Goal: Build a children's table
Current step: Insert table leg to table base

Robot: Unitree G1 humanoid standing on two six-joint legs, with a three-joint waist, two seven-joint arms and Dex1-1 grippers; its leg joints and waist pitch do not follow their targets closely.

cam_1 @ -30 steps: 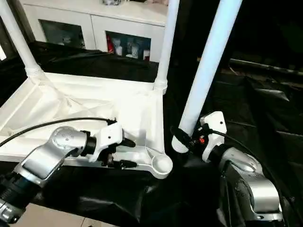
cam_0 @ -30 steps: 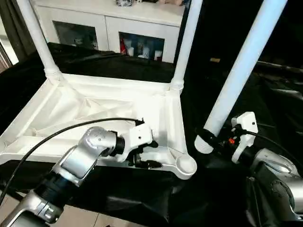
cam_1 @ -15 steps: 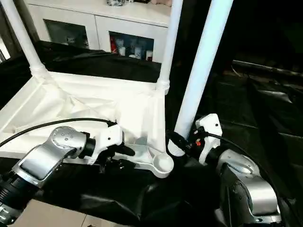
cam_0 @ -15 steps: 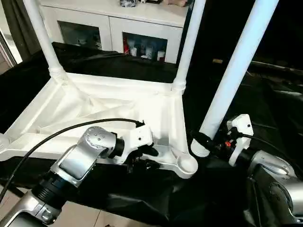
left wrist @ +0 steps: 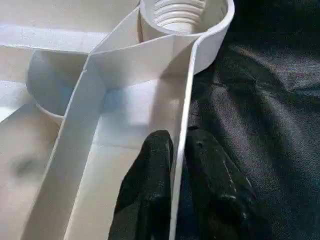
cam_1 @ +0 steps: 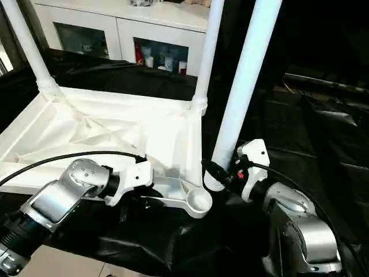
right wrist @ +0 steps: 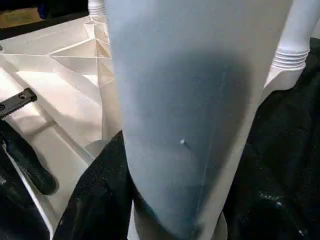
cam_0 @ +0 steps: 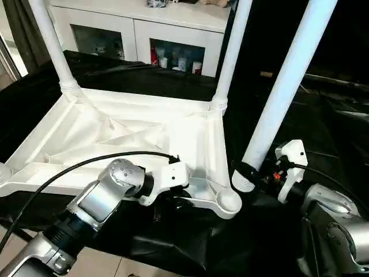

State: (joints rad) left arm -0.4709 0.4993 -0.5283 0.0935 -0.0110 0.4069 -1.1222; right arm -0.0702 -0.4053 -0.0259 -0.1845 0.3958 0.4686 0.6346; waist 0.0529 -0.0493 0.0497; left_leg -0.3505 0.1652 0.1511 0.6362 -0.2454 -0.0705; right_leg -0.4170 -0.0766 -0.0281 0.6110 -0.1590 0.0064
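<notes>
Tabletop [cam_0: 132, 135] lies upside down, its near rim [left wrist: 182, 145] pinched by the left end effector [left wrist: 179, 150], while the right end effector [cam_0: 253, 173] clamps a loose leg [cam_0: 282, 92] just beside the empty corner socket [cam_0: 226, 202].

L arm [cam_0: 95, 199]: silver metal forearm, rounded segs, dark ribbed band nr lower end, round silver wrist joint w/ small screws. White plastic wrist housing, black collar betw it & joint. Thin black cable [cam_0: 69, 165] arcs over forearm into housing. L gripper [left wrist: 179, 150]: two matte black fingers [left wrist: 150, 185], rounded tips. R arm [cam_0: 337, 216]: same silver shell, bulbous. White housing [cam_0: 291, 158] w/ red/orange spot beside it, black cable looping back. R gripper [cam_0: 247, 171]: black.
</notes>
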